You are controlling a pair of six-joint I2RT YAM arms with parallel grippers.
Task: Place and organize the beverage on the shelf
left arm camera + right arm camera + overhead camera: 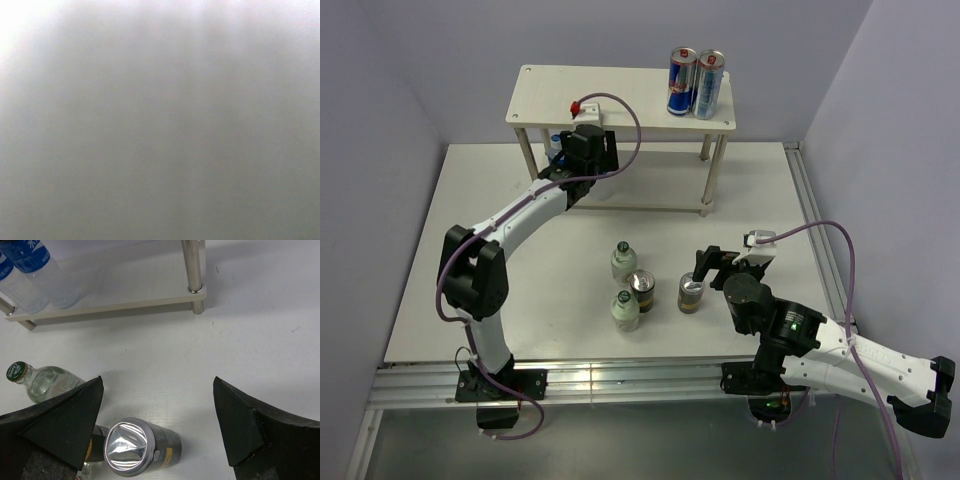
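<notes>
Low two-tier cream board shelf point(620, 95) on thin legs stands along the far edge of the white worktop point(760, 190).

Top board: two tall blue-and-silver cans point(682, 80) upright and touching, at its right end. The rest of the top board holds only a bit of the left arm's cable.

Lower board: two blue-labelled clear plastic water bottles point(50, 275) upright and side by side, at its left end.

On the worktop, in a cluster mid-way toward the near edge:
- Two clear green-capped bottles point(623, 260), upright, one behind the other.
- Short dark can with gold-green label point(642, 290), just right of the bottles and between them.
- Second short can with silver top point(142, 447), a bit further right.

Left gripper point(568, 155) is at the shelf's left end, by the water bottles on the lower board. Its fingers are hidden and the left wrist view is a grey blur, so I cannot tell if it is grasping or released.

Right gripper point(157, 390) is released, jaws spread wide and holding nothing. It sits high over the worktop, with the silver-topped can seen between its black fingers point(65, 425), nearer the left one.
</notes>
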